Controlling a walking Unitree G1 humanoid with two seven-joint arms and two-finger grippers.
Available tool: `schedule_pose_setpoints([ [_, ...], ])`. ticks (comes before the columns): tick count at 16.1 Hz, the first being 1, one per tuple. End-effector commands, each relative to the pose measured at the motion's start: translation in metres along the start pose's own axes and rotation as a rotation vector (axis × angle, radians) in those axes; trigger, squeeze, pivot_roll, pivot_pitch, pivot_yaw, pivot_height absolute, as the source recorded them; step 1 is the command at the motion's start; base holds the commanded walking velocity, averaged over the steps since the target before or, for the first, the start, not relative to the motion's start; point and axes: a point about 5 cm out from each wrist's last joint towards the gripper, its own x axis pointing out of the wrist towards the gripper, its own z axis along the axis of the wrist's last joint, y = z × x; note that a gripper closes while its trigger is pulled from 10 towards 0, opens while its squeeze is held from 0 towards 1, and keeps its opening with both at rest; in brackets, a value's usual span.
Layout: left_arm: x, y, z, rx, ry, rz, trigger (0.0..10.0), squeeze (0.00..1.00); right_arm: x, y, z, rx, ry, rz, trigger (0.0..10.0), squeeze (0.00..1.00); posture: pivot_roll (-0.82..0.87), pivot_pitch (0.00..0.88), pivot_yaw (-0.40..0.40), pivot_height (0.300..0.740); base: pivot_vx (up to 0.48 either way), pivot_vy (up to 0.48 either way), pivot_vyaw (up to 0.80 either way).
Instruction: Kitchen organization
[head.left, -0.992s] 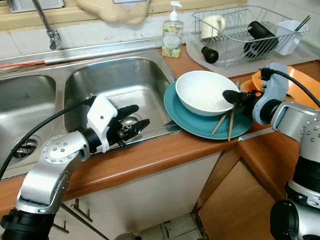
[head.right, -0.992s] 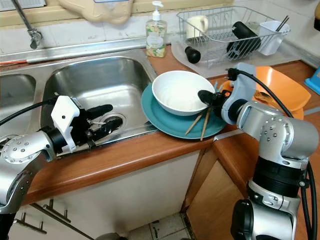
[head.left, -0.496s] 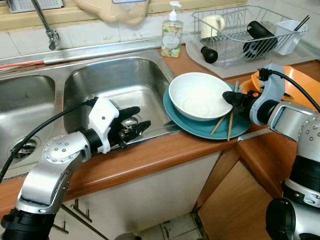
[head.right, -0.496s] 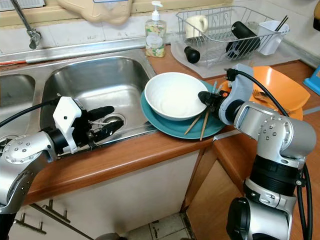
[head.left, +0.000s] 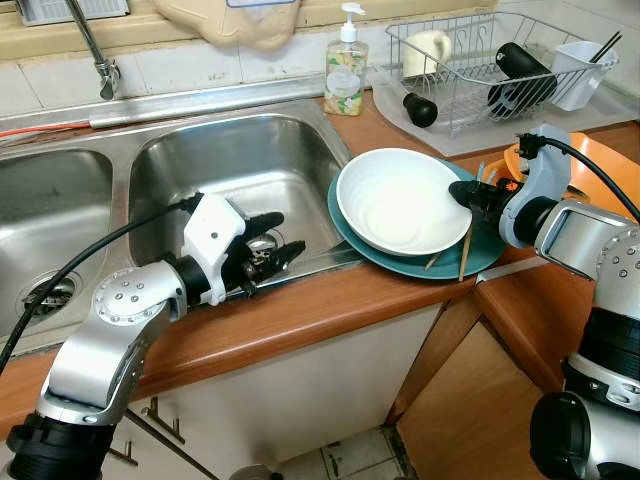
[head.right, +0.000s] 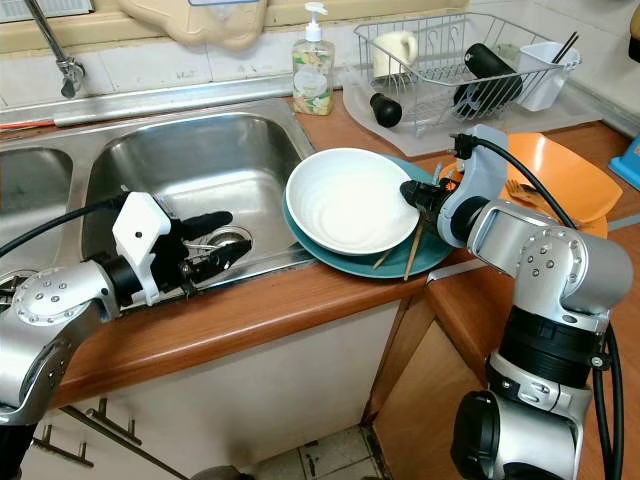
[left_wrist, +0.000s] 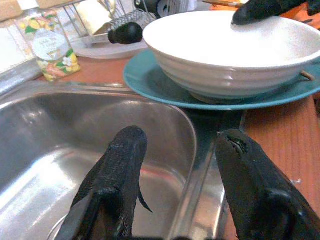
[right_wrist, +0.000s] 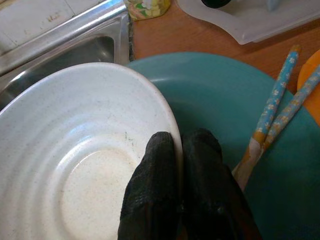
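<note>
A white bowl (head.left: 400, 199) rests tilted on a teal plate (head.left: 495, 246) at the counter's edge beside the sink. My right gripper (head.left: 466, 194) is shut on the bowl's right rim, one finger inside and one outside (right_wrist: 172, 165). Two chopsticks (head.left: 465, 255) lie on the plate under the bowl's right side. My left gripper (head.left: 275, 238) hovers open over the sink's front right corner, its fingers (left_wrist: 120, 170) pointing at the bowl with nothing between them.
A steel double sink (head.left: 240, 160) lies to the left with a tap (head.left: 95, 50). A soap bottle (head.left: 345, 65) and a wire dish rack (head.left: 480, 60) stand behind. An orange bowl (head.left: 600, 160) sits at the right. The counter drops off in front.
The right gripper has dragged the bowl left and toward me across the plate, tilting it; it now covers more of the chopsticks. The left gripper has edged slightly right.
</note>
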Motion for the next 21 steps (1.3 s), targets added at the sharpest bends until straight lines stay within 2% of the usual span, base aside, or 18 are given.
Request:
schedule_pose_setpoints([
  [1,0.002,0.007,0.005,-0.001,-0.011,0.036,10.0,0.00,0.002,0.004,0.003,0.012,-0.004,0.015,0.0,0.00,-0.07,0.000,0.025,0.740,0.000,0.000,0.00],
  [3,0.003,0.012,0.008,-0.022,-0.027,0.064,10.0,0.00,0.003,0.006,0.005,0.023,-0.022,0.025,0.0,0.00,-0.07,0.000,0.025,0.740,0.000,0.000,0.00],
  [4,0.006,0.015,0.011,-0.060,-0.051,0.081,10.0,0.00,0.004,0.008,0.009,0.017,-0.061,0.035,0.0,0.00,-0.07,0.000,0.026,0.740,0.000,0.000,0.00],
  [5,0.010,0.018,0.018,-0.087,-0.093,0.078,10.0,1.00,0.002,0.013,0.020,-0.006,-0.149,0.058,0.0,0.00,-0.07,0.000,0.026,0.740,0.000,0.000,0.00],
  [7,0.015,0.021,0.021,-0.093,-0.120,0.096,10.0,1.00,0.000,0.016,0.027,-0.032,-0.210,0.067,0.0,0.00,-0.07,0.000,0.026,0.740,0.000,0.000,0.00],
  [8,0.018,0.024,0.024,-0.123,-0.147,0.108,10.0,0.77,-0.002,0.019,0.031,-0.042,-0.254,0.081,0.0,0.00,-0.07,0.000,0.026,0.740,0.000,0.000,0.00],
  [9,0.021,0.026,0.027,-0.169,-0.180,0.109,10.0,0.06,-0.004,0.023,0.037,-0.068,-0.304,0.099,0.0,0.00,-0.07,0.000,0.030,0.740,0.000,0.000,0.00],
  [10,0.023,0.027,0.029,-0.197,-0.195,0.108,10.0,0.00,-0.006,0.026,0.040,-0.082,-0.337,0.116,0.0,0.00,-0.07,0.000,0.032,0.740,0.000,0.000,0.00],
  [11,0.026,0.027,0.031,-0.233,-0.209,0.096,10.0,0.00,-0.009,0.032,0.044,-0.111,-0.391,0.151,0.0,0.00,-0.07,0.000,0.036,0.740,0.000,0.000,0.00],
  [13,0.029,0.027,0.032,-0.255,-0.214,0.080,10.0,0.00,-0.012,0.038,0.047,-0.149,-0.432,0.180,0.0,0.00,-0.07,0.000,0.038,0.740,0.000,0.000,0.00],
  [15,0.035,0.026,0.033,-0.330,-0.244,0.064,10.0,0.00,-0.016,0.058,0.044,-0.280,-0.476,0.266,0.0,0.00,-0.07,0.000,0.042,0.740,0.000,0.000,0.00],
  [18,0.040,0.025,0.031,-0.371,-0.245,0.048,10.0,0.00,-0.018,0.072,0.039,-0.341,-0.486,0.344,0.0,0.00,-0.07,0.000,0.047,0.740,0.000,0.000,0.00],
  [19,0.041,0.026,0.031,-0.422,-0.269,0.041,10.0,0.00,-0.019,0.079,0.035,-0.366,-0.495,0.393,0.0,0.00,-0.07,0.000,0.049,0.740,0.000,0.000,0.00],
  [21,0.042,0.027,0.032,-0.457,-0.287,0.042,10.0,0.00,-0.020,0.083,0.033,-0.371,-0.499,0.422,0.0,0.00,-0.07,0.000,0.050,0.740,0.000,0.000,0.00],
])
